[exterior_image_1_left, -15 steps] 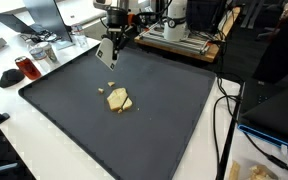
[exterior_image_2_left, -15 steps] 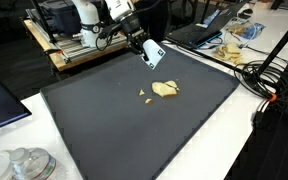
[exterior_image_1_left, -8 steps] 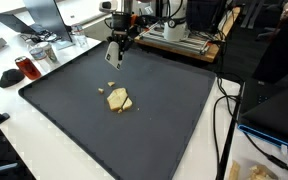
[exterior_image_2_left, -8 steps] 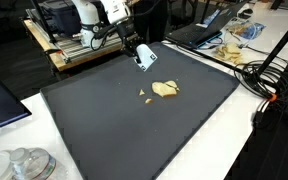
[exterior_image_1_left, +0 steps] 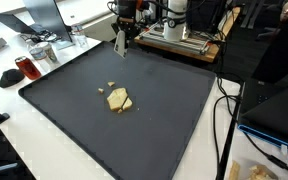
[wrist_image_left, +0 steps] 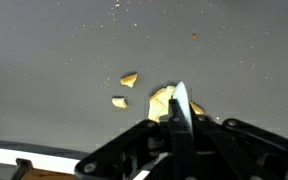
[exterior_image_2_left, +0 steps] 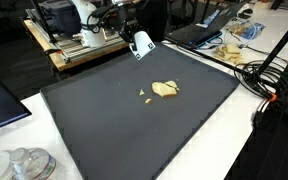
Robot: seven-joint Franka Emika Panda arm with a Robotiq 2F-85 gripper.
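Exterior view from the front: the hand (exterior_image_1_left: pixel 122 34) is up near the far edge of the dark mat (exterior_image_1_left: pixel 174 120), pinched shut on a pale flat piece (exterior_image_1_left: pixel 120 46) that hangs below the fingers. The broken pieces (exterior_image_1_left: pixel 119 100) sit mid-mat, well apart from it. My worry is that only the top edge looks to be gripped, so a quick swing could let the piece swivel or slip out.

Exterior view from the other side: same story. The hand (exterior_image_2_left: pixel 134 35) is clamped on the pale flat piece (exterior_image_2_left: pixel 141 43), high over the mat (exterior_image_2_left: pixel 134 130), and the broken pieces (exterior_image_2_left: pixel 165 89) have a crumb (exterior_image_2_left: pixel 147 96) beside them. If it's brittle like those look, squeezing harder might just snap it. A drop from that height could bounce it off the mat onto the desk (exterior_image_2_left: pixel 254 140).

Wrist view: the pale flat piece (wrist_image_left: pixel 181 108) shows edge-on and covers part of the broken pieces (wrist_image_left: pixel 160 98), so lining up by this camera alone is risky. Can't tell how deep it sits in the fingers.
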